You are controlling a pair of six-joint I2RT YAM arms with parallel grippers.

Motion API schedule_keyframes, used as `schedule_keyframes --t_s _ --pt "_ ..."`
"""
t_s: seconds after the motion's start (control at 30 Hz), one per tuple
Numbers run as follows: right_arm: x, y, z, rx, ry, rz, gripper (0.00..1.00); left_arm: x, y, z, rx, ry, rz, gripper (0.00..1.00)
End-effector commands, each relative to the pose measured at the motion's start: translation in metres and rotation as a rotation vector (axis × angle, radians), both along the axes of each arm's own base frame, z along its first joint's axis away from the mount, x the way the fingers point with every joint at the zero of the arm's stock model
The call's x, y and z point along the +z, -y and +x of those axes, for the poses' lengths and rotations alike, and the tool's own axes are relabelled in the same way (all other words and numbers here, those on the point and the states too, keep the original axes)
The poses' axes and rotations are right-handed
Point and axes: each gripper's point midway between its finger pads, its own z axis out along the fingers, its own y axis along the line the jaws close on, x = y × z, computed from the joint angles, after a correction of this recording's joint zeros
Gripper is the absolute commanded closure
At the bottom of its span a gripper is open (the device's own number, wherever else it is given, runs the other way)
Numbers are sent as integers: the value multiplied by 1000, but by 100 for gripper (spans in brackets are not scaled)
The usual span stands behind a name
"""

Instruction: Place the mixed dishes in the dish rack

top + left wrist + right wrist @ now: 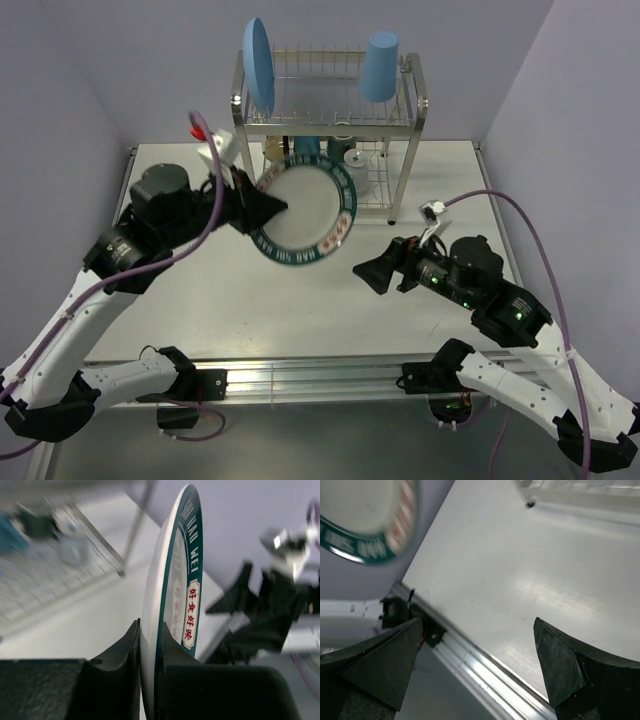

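Teal-rimmed white china, the patterned plate (pixel 305 215), is being held on edge by the left gripper (pixel 265 208); the rim is being pinched from both faces between jaws closed down onto it. The plate is being carried above the table (pixel 300 310), just in front of the rack (pixel 415 110) at about its lower tier, and is not yet seated between any prongs. The right gripper (pixel 365 272) is being held spread wide with nothing between its fingers, well above the table and well apart from the plate. Loading is judged to be well advanced: the blue plate (pixel 258 65) is standing upright at the left of the top tier, the tumbler (pixel 380 65) is resting inverted at its right, and smaller pieces (pixel 345 150) are sitting on the lower tier. Slotting the patterned plate is judged to be the step in hand. The lower tier is being partly covered by the plate, so its contents cannot be counted; clear glasses are hard to tell from the wires, but the dark mug can be seen just beyond the plate's edge. In the left wrist view the rack is being rendered only as a blur.
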Motion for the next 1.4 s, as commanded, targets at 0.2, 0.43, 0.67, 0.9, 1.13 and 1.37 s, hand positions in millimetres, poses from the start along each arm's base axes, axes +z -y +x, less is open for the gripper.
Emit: schedule_keyframes --t_s 0.2,0.43,0.67,0.9,1.13,1.37 --pt "-11 77 14 -388 25 -49 0 201 -67 97 627 513 -175 100" --pt "-59 67 9 -353 -65 -63 0 219 -63 160 895 704 -64 100" --pt "-83 62 11 -348 -99 -78 0 197 -36 220 1072 718 70 100" --pt "-99 57 13 -332 -115 -96 0 174 -20 247 1119 731 152 100" --pt "-103 55 14 -327 -118 -100 0 148 -13 268 1148 691 212 100" --pt "-98 56 13 -330 -111 -83 0 127 -15 287 1213 630 201 100"
